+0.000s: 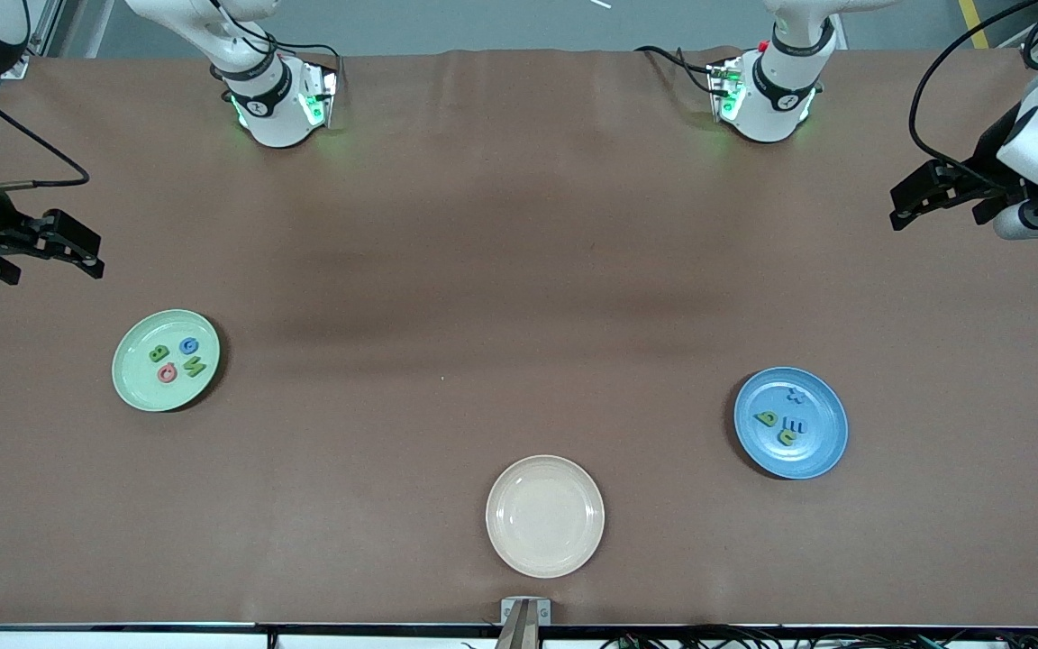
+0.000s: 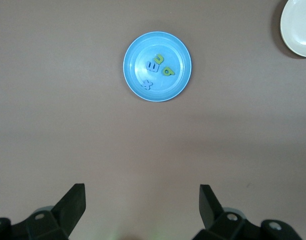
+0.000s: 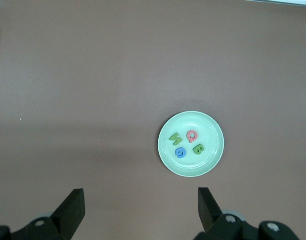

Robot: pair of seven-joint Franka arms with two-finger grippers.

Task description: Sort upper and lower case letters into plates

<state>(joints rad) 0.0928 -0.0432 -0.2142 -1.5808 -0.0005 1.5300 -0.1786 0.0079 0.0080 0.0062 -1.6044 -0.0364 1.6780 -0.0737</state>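
The pale mint green plate lies toward the right arm's end of the table. It holds several small letters, among them a pink one and a blue one. The blue plate lies toward the left arm's end and holds several green and blue letters, such as a blue one. My right gripper hangs open and empty over bare table near its end. My left gripper hangs open and empty over its own end.
An empty cream-beige plate sits near the table's front edge, between the two other plates. A small metal bracket is fixed at that edge. Both arm bases stand along the table's back edge.
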